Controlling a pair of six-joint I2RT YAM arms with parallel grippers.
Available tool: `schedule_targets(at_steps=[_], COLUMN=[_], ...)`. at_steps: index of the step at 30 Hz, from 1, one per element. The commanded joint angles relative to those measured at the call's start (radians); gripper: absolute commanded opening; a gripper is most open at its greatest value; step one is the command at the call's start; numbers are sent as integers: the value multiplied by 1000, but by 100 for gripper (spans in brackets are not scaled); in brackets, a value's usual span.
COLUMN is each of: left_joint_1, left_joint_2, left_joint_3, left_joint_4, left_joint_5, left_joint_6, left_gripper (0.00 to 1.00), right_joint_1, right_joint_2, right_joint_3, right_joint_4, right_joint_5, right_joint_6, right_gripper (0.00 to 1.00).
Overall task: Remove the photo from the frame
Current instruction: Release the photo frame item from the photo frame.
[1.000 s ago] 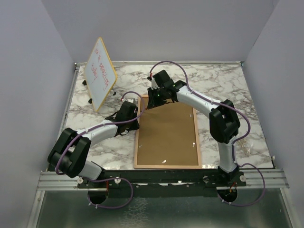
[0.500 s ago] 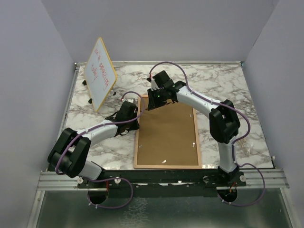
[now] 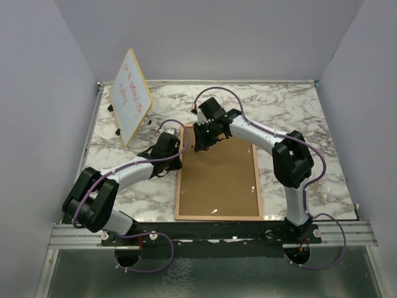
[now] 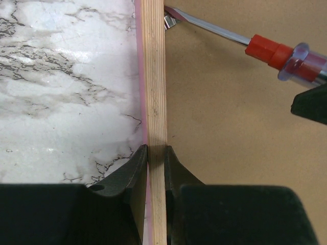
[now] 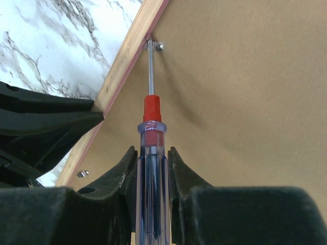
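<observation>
The frame [image 3: 218, 180] lies face down on the marble table, its brown fibreboard back up. The photo is hidden beneath the back. My left gripper [image 3: 178, 155] is shut on the frame's left wooden edge [image 4: 155, 92], one finger on each side. My right gripper [image 3: 200, 141] is shut on a screwdriver [image 5: 152, 168] with a clear blue handle and red collar. The screwdriver's tip touches a small metal clip [image 5: 159, 47] by the frame's left edge. The screwdriver [image 4: 276, 51] and that clip [image 4: 170, 21] also show in the left wrist view.
A yellow-edged whiteboard [image 3: 131, 96] with red writing stands tilted at the back left. Other small metal clips sit on the back, one near the left edge [image 5: 82, 174], two on the right side [image 3: 254, 186] and one near the front edge. Grey walls enclose the table.
My right gripper has shifted slightly toward the near left with the screwdriver, bringing its tip down to the clip. My left gripper has stayed clamped on the frame edge.
</observation>
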Motion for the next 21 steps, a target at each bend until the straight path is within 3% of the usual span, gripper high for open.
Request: schedule_targets(at_steps=[1,10,13,18,21], left_joint_1=[5,5,5,5,7], left_joint_2=[39,26,-3,-116,-221], left_joint_3=[-20,-25,-4,76,136], left_joint_4=[-85,-87,-116,-202,-248], left_joint_5=[-78,-79,-83,-70,-47], left_joint_6=[39,28,20,39,95], left_gripper=[14,15,28,63,74], right_joint_1=[14,17,16,14,13], right_joint_2=[-25,-113,-194,-377,-495], right_joint_3=[-21,-74,-123,-260,-354], right_joint_4=[-92,-84,-47,17,39], right_joint_5=[-19,11,11,-1,-56], right_joint_6=[-17,5,28,83,74], right_gripper=[1,1,1,1,1])
